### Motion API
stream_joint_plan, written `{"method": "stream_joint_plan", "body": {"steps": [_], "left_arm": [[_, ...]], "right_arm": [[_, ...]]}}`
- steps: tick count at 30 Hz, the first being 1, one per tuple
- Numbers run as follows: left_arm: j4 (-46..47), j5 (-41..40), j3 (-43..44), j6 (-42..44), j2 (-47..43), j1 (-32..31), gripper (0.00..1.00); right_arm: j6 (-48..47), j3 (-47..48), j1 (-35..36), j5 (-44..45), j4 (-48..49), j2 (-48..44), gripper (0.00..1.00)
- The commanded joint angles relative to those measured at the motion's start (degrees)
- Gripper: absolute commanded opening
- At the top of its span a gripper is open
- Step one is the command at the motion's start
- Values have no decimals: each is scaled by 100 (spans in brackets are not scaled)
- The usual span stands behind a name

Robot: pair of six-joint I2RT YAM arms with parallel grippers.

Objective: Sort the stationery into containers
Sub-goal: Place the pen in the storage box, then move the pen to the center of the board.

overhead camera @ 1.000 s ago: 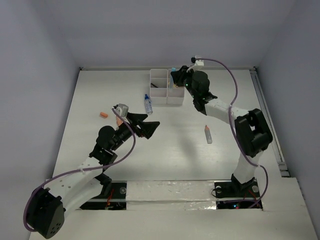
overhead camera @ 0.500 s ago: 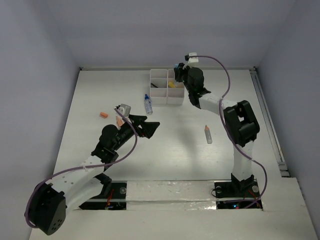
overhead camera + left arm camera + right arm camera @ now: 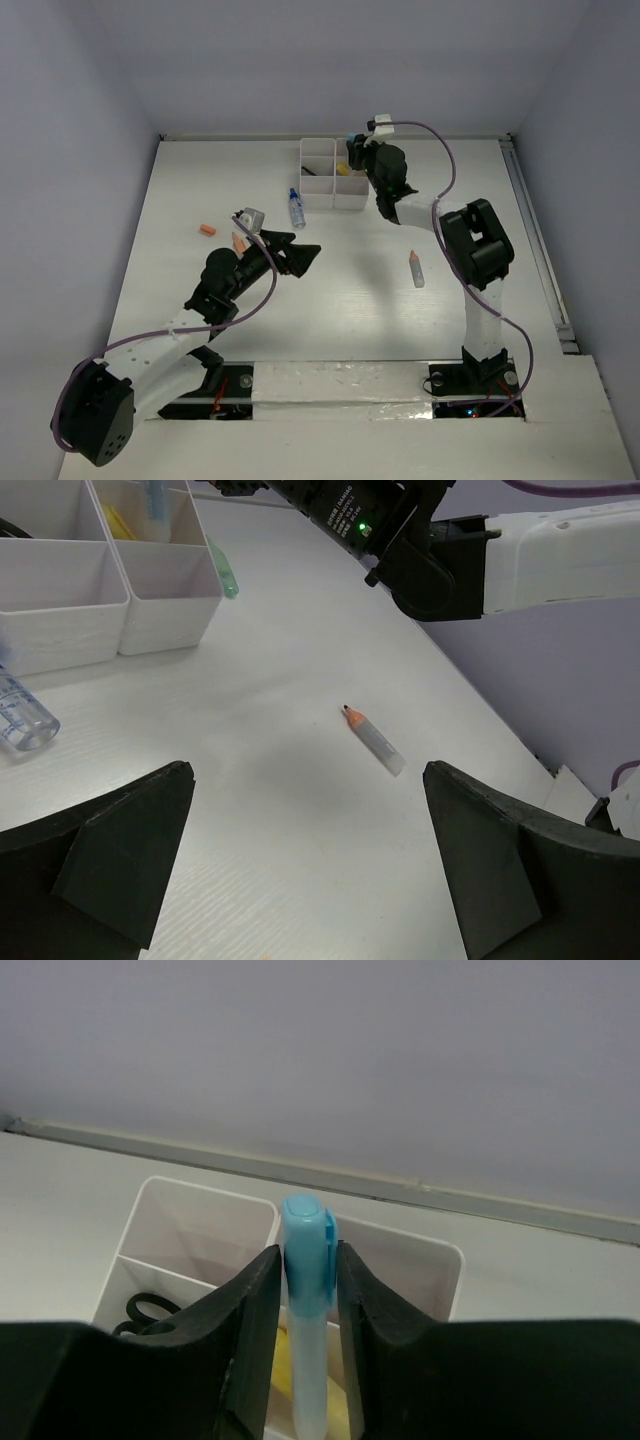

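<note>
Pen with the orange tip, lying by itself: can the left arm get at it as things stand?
Probably yes. The pen lies on bare table ahead of the open jaws of the left arm, with nothing between them.

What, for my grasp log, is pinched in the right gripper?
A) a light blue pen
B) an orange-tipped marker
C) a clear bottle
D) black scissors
A: in the right wrist view the right gripper is clamped on a light blue pen, with the white divided box beyond it.

left arm: reaches from near edge toward middle of counter point(image 3: 350, 310), tool point(image 3: 298, 256) spread wide | right arm: stretched to far edge, tool point(image 3: 305, 1272) pinching blue pen point(image 3: 306, 1228)
</note>
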Motion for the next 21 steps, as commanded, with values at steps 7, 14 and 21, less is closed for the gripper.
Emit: {"method": "stream_joint_plan", "body": {"steps": [7,14,21], "left_arm": [[375,75,-2,86,-51,4,99],[261,-21,-11,121,-218,4,99],[103,-118,-11,77,-464,-49,99]], "right_arm": [[-139,-187,-7,-208,526,-258,46],[-34,-635,-7,-120,333,-837,54],[1220,-1680,-7,653,-2011,-2489,52]]}}
